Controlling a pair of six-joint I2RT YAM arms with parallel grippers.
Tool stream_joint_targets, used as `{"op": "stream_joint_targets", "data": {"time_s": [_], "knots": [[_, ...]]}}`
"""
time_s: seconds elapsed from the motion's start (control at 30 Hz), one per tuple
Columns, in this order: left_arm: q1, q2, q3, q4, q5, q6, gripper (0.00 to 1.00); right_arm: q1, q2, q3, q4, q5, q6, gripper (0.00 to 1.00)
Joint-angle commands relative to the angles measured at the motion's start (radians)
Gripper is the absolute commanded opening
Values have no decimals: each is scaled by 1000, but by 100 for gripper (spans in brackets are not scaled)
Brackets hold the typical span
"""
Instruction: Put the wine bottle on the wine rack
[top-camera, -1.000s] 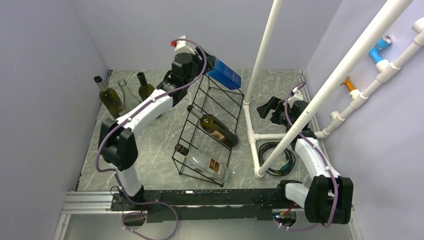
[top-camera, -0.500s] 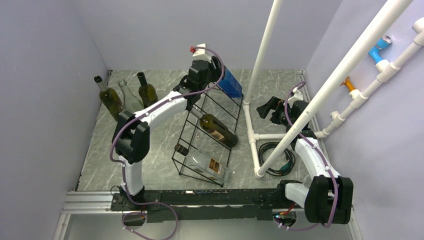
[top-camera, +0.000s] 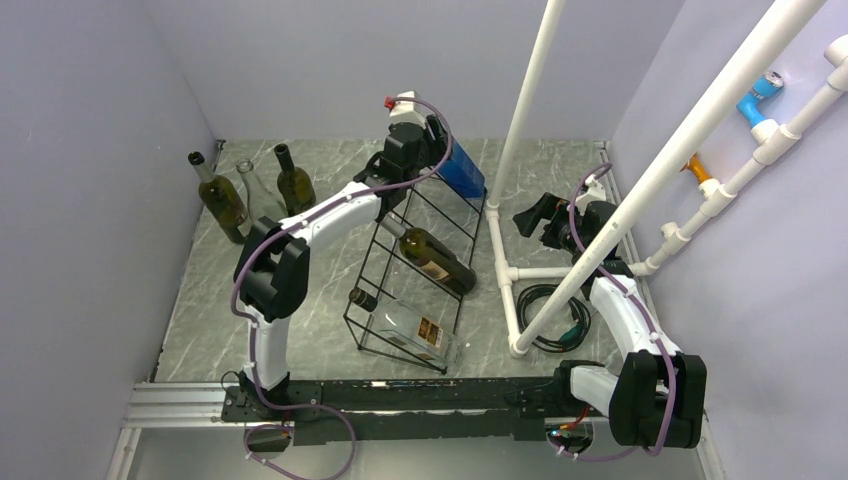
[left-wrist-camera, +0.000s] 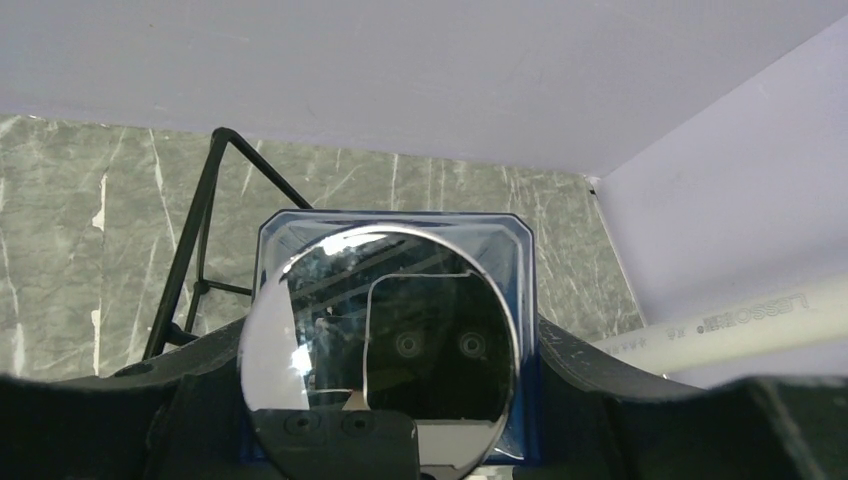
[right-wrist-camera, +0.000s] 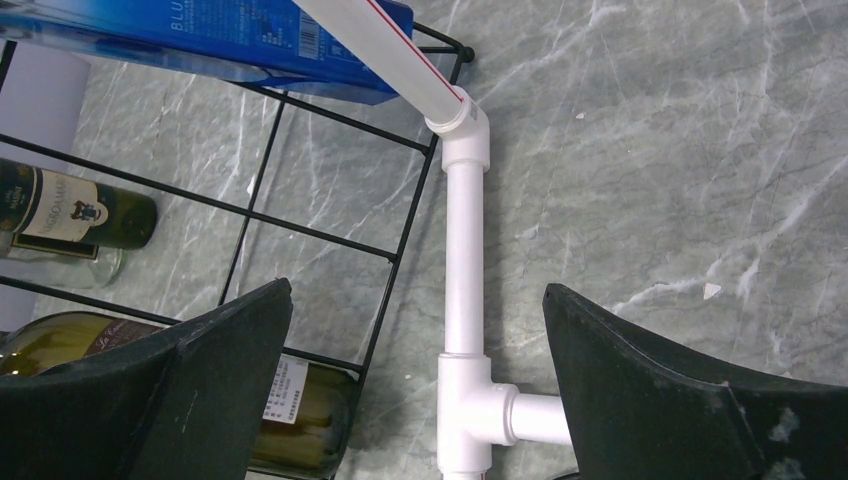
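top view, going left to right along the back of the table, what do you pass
green bottle → clear bottle → dark bottle → blue bottle → upright pipe → right gripper

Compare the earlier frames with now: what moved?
The left claw, shut on the blue bottle, swung right to the far end of the rack. The right claw, open, the racked bottles and the standing bottles stayed put.
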Motion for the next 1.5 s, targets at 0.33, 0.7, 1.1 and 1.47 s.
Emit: {"op": "stream_joint_targets", "data": {"time_s": [0.33,0.7,1.1,1.47], "knots": [[-5,13,99,142,19,-89,0,3,-8,32,36,-21,1,100],[1,1,91,57,33,-106,34,4,-3,31,39,-25,4,100],[19,-35,96,-14,40,-100,80,3,0,33,37,-28,4,100],[27,-76,107,-48,30,-77,93,4,5,32,41,-32,5,100]]}}
